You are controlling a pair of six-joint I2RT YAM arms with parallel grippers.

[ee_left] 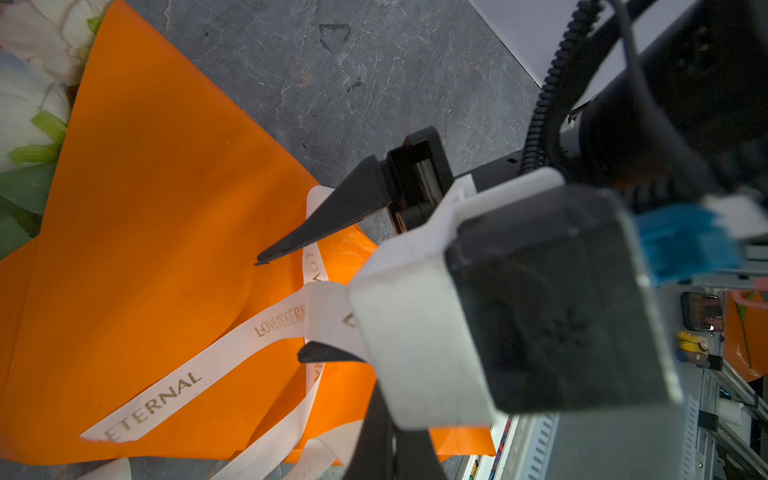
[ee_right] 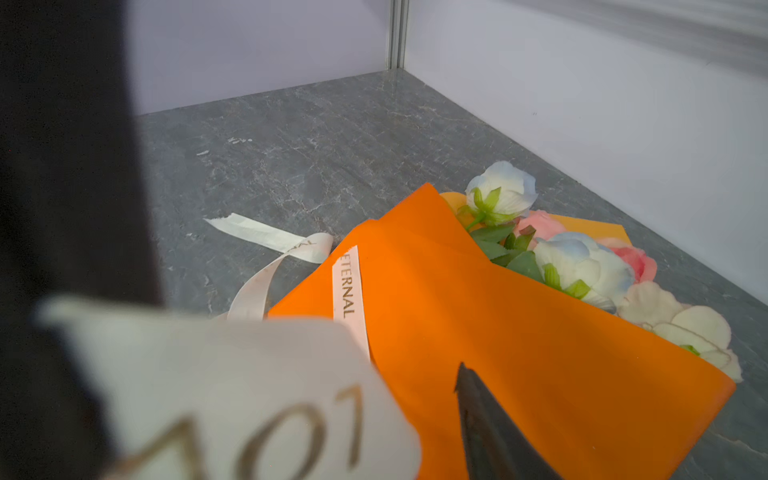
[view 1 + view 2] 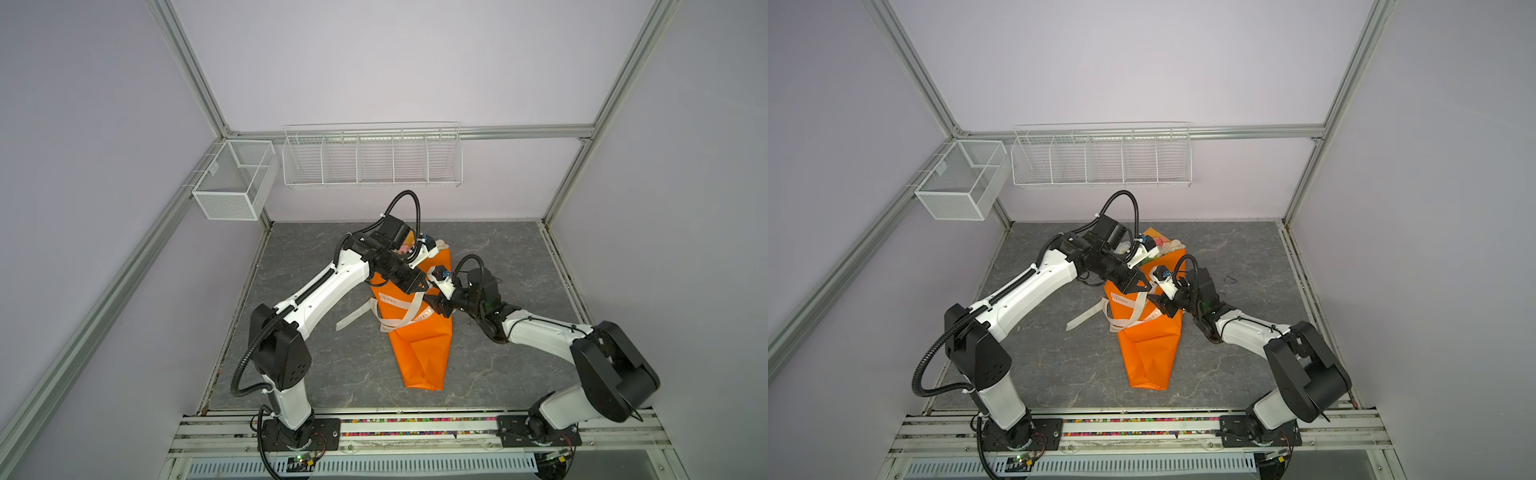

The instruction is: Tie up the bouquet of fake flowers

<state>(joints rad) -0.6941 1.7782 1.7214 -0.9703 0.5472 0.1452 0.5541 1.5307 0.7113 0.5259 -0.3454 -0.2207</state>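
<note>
We cannot see the stems of the bouquet of fake flowers [image 2: 582, 266]. They are hidden inside a smooth orange paper cone [image 3: 419, 353], and only the fabric rose heads show at its wide mouth: white tinged with blue, pink, and cream, with green leaves. In both top views the left arm [image 3: 332, 282] covers part of those heads.

The bundle lies near the centre of the frame on the grey, stone-veined counter [image 3: 332, 365]. Its mouth points toward the top of the frame and its folded narrow end toward the bottom.

A flat cream ribbon [image 1: 174, 390] with gold print crosses the cone's middle in loose loops, and one tail trails onto the counter left of the cone. We can read "ETERNAL" on it, but close to the right wrist camera the letters blur.

The left claw [image 3: 1147, 287] is closed, and a ribbon strand rises to its tips. In the left wrist view its black fingers [image 1: 374, 440] are cut off at the frame edge.

The right claw [image 1: 278, 308] holds its pointed black jaws apart with a ribbon strand running between them. We cannot tell whether either jaw touches the strand. The white camera mount [image 1: 415, 332] on that arm hides where the strand goes.
</note>
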